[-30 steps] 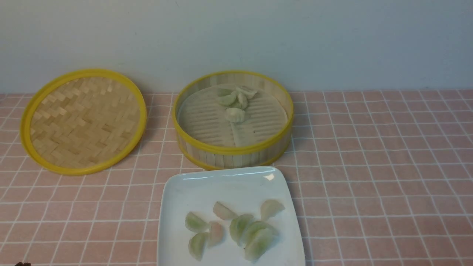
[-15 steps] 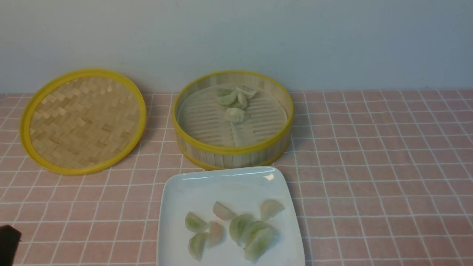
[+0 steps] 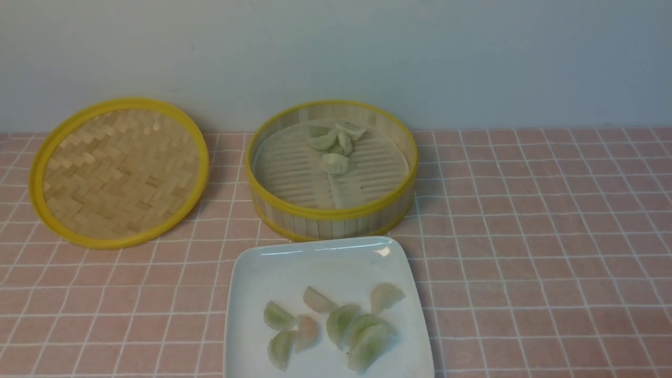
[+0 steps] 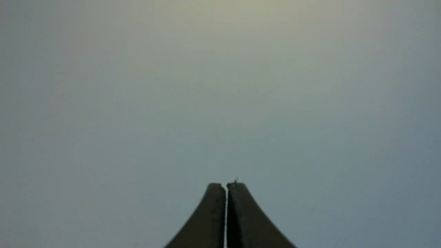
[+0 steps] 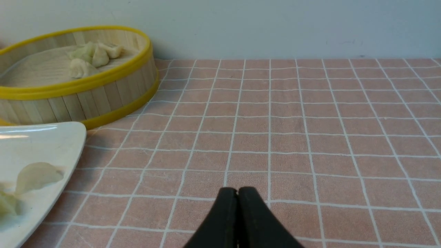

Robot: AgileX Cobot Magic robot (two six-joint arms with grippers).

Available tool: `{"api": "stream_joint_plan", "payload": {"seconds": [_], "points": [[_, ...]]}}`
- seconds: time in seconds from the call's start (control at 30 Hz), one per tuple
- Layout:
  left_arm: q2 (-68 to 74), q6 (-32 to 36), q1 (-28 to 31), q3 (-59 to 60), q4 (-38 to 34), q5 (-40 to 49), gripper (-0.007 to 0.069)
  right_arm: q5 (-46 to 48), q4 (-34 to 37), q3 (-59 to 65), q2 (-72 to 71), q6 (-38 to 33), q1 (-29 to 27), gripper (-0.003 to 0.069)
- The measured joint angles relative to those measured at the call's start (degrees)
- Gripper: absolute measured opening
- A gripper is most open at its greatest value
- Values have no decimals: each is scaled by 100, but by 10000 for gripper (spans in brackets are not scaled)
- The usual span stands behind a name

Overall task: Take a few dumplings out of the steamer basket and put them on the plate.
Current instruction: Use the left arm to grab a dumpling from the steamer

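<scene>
Several pleated dumplings (image 3: 369, 346), pale green w/ a few pinkish or whitish, lie on the white sq. plate (image 3: 320, 262) at the near side of the surface (image 3: 525, 236). A small cluster of dumplings sits toward the far side of the round bamboo steamer basket (image 3: 331, 212), just beyond the plate. Woven lid (image 3: 123, 173), yellow-rimmed, rests at far left. L. claw (image 4: 226, 186) and r. claw (image 5: 237, 190): both pressed together, w/ nothing pinched.

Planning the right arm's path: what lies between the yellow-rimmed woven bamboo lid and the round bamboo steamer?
Only bare pink checked cloth separates the lid from the steamer, as the front view shows.
</scene>
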Motion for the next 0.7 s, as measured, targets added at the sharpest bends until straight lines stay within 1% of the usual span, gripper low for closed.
{"api": "stream_joint_plan", "payload": {"seconds": [0.03, 0.07, 0.1, 0.17, 0.23, 0.27, 0.33, 0.4, 0.47, 0.5, 0.53, 0.57, 0.6, 0.63, 0.7], "points": [[595, -17, 0, -781, 439, 876, -6, 0, 0, 0, 0, 0, 0, -15], [958, -17, 0, -1172, 671, 1542, -6, 0, 0, 0, 0, 0, 0, -15], [1334, 8, -5, -1560, 774, 1955, -6, 0, 0, 0, 0, 0, 0, -15], [2389, 309, -75, -2563, 981, 3602, -6, 0, 0, 0, 0, 0, 0, -15], [2965, 521, -116, -3046, 987, 4226, -6, 0, 0, 0, 0, 0, 0, -15], [3794, 1010, -198, -3615, 943, 5172, -6, 0, 0, 0, 0, 0, 0, -15], [4413, 1503, -273, -4114, 809, 5827, -6, 0, 0, 0, 0, 0, 0, -15], [5306, 2117, -386, -4712, 524, 6540, -6, 0, 0, 0, 0, 0, 0, -15], [6011, 2594, -560, -5195, 227, 6944, -6, 0, 0, 0, 0, 0, 0, -15], [6076, 2594, -582, -5239, 200, 6944, -6, 0, 0, 0, 0, 0, 0, -15], [6543, 2917, -789, -5551, 71, 7093, -6, 0, 0, 0, 0, 0, 0, -15], [6798, 3096, -938, -5769, 45, 7129, -6, 0, 0, 0, 0, 0, 0, -15], [6845, 3163, -969, -5854, 45, 7130, -6, 0, 0, 0, 0, 0, 0, -15], [7165, 3345, -1182, -6107, 26, 7123, -6, 0, 0, 0, 0, 0, 0, -15], [7551, 3557, -1428, -6528, -14, 7063, -6, 0, 0, 0, 0, 0, 0, -15]]}}
